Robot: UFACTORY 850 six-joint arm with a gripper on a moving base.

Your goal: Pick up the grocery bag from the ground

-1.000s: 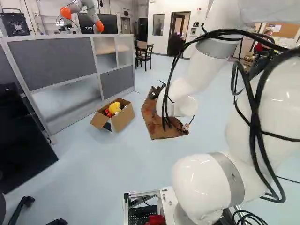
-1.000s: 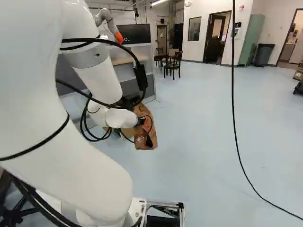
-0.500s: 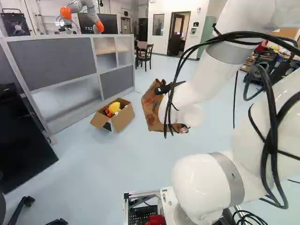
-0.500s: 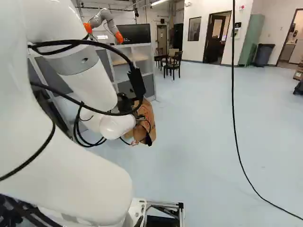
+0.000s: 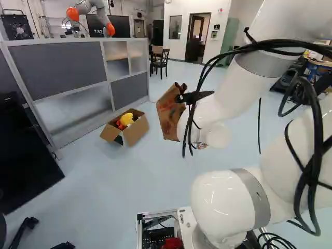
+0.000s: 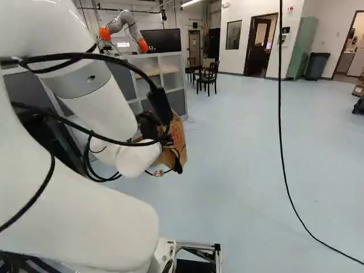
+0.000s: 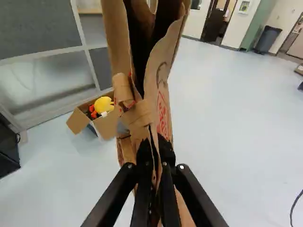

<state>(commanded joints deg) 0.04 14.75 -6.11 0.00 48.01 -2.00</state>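
The biggest thing is the pale blue floor. Next is the big white arm, near us, at the right of the left base view. Black cords loop around it. A long, low wall with gray and see-through parts stands far off at the left of that view. Far away in the right base view, a tall green cabinet has a dark bin just to its right. Past the low wall there is another robot, with orange bits on it. A dark chair is far back too, right of the low wall.

The brown paper bag is in the gripper, leaning, just right of the box in the left base view. I can't tell if its bottom touches the floor. In the wrist view, the gripper pinches the bag's paper, with a finger on each side. The bag's top gapes open, dark inside. The open box sits on the floor near the low wall, with a yellow thing inside.
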